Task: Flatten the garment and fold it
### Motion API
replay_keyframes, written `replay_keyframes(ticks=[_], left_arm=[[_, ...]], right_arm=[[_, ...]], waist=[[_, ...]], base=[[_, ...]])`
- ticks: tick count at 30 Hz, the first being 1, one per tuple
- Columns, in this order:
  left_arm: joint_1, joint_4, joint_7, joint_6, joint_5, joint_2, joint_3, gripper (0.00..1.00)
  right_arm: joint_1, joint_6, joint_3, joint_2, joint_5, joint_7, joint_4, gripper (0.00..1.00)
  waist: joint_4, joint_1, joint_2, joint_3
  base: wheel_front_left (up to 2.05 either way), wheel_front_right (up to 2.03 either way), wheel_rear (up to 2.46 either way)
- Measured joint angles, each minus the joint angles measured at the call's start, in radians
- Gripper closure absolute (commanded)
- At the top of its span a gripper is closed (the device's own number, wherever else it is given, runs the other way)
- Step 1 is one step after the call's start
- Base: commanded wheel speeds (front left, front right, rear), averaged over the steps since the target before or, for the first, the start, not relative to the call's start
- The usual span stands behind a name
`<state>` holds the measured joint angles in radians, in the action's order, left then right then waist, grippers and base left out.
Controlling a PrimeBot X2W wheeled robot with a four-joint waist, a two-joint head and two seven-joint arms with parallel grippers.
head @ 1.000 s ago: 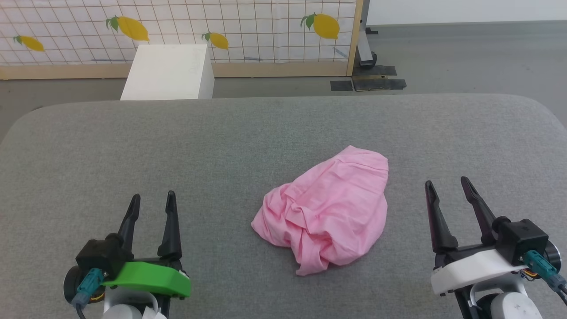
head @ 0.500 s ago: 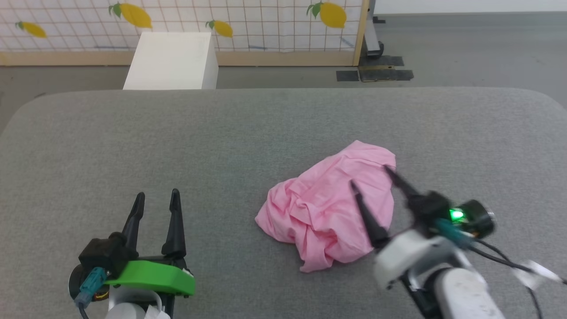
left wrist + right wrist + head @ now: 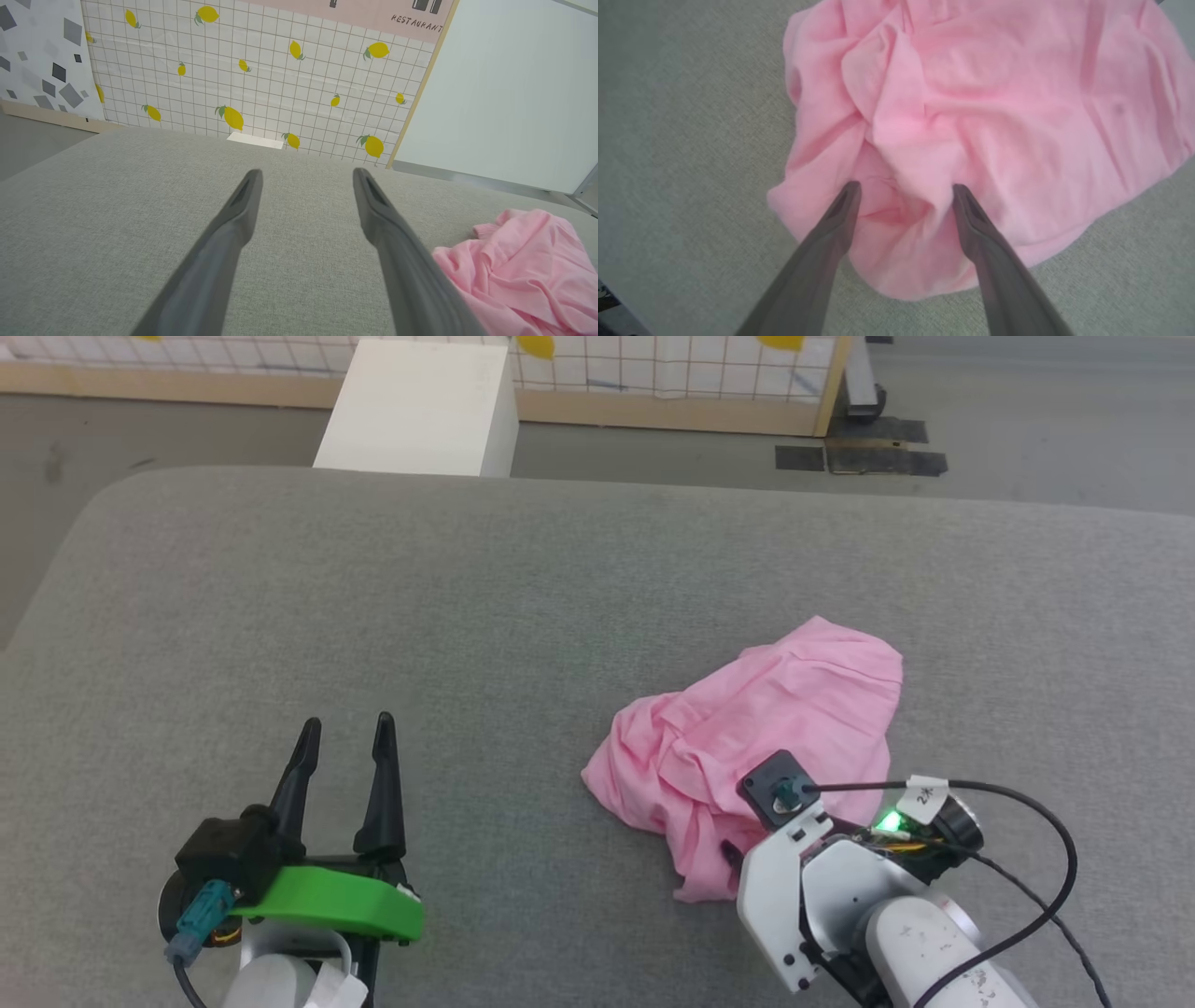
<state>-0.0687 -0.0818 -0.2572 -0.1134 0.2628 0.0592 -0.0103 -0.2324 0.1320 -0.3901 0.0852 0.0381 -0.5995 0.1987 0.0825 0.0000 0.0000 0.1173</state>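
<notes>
Pink garment (image 3: 747, 747) — crumpled heap right of centre on the grey surface (image 3: 467, 616); unflattened, no fold made. Over its near edge the right gripper (image 3: 906, 191), jaws apart, holding nothing; left gripper (image 3: 345, 728) apart too, well clear — whole task remains

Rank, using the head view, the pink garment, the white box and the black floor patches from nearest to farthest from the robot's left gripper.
1. garment: on the grey surface, to the right of the left gripper.
2. white box: on the floor ahead, past the surface's far edge.
3. black floor patches: farther back and well to the right.
</notes>
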Motion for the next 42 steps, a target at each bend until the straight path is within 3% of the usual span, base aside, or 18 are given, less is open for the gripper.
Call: replay_keyframes(ticks=[1,2,3,8,13,18,22,26,29,39,40,41,42], left_arm=[[0.0,-0.001,0.0,0.0,0.0,-0.001,0.0,0.0],[-0.001,-0.001,0.0,0.0,0.0,-0.001,0.0,0.0],[-0.001,-0.002,0.0,0.0,0.0,-0.001,0.001,0.0],[-0.003,-0.012,0.0,-0.001,0.0,-0.002,-0.003,0.0],[-0.003,-0.019,0.0,-0.002,0.0,-0.002,-0.006,0.0],[-0.002,-0.024,0.0,-0.009,-0.001,-0.003,-0.009,0.0],[-0.002,-0.028,0.0,-0.009,-0.003,-0.003,-0.016,0.0],[0.001,-0.027,0.0,-0.009,-0.005,-0.004,-0.023,0.0],[0.007,-0.026,0.0,-0.009,-0.007,-0.004,-0.024,0.0],[0.005,-0.018,0.0,-0.009,-0.008,-0.004,-0.025,0.0],[0.004,-0.017,0.0,-0.009,-0.008,-0.004,-0.026,0.0],[0.004,-0.016,0.0,-0.009,-0.008,-0.004,-0.026,0.0],[0.003,-0.016,0.0,-0.009,-0.008,-0.004,-0.027,0.0]], right_arm=[[0.0,0.0,0.008,0.0,0.005,-0.012,-0.006,0.05],[0.001,0.0,0.017,-0.001,0.012,-0.018,-0.016,0.49],[0.001,0.0,0.022,-0.002,0.017,-0.018,-0.024,1.0],[0.003,0.0,0.034,-0.008,0.022,0.011,-0.071,1.0],[-0.022,0.0,-0.038,-0.021,-0.022,0.074,-0.115,1.0],[-0.137,0.0,-0.115,-0.033,-0.117,0.174,-0.183,1.0],[-0.209,0.0,-0.111,-0.035,-0.237,0.27,-0.26,1.0],[-0.236,0.0,-0.031,-0.036,-0.288,0.343,-0.299,1.0],[-0.226,0.0,0.042,-0.036,-0.274,0.33,-0.271,1.0],[-0.034,0.0,0.385,-0.035,-0.048,0.244,-0.01,1.0],[-0.022,0.0,0.428,-0.036,-0.026,0.244,0.006,0.93],[-0.013,0.0,0.452,-0.035,-0.011,0.248,0.013,0.56],[-0.004,0.0,0.483,-0.035,0.002,0.253,0.02,0.0]], waist=[[0.006,0.0,0.0,0.003],[0.01,0.0,0.0,0.005],[0.014,0.0,0.0,0.006],[0.026,0.0,0.0,-0.002],[0.028,0.0,0.0,-0.021],[0.024,0.0,0.0,-0.04],[0.025,0.0,-0.0001,-0.053],[0.03,0.0,0.0,-0.062],[0.031,0.0,0.0,-0.062],[0.032,0.0,0.0,-0.025],[0.032,0.0,0.0,-0.021],[0.031,0.0,0.0,-0.018],[0.03,0.0,0.0,-0.015]], base=[[0.0,0.0,0.0],[0.0,0.0,0.0],[0.0,0.0,0.0],[0.0,0.0,0.0],[0.0,0.0,0.0],[0.0,0.0,0.0],[0.0,0.0,0.0],[0.0,0.0,0.0],[0.0,0.0,0.0],[0.0,0.0,0.0],[0.0,0.0,0.0],[0.0,0.0,0.0],[0.0,0.0,0.0]])
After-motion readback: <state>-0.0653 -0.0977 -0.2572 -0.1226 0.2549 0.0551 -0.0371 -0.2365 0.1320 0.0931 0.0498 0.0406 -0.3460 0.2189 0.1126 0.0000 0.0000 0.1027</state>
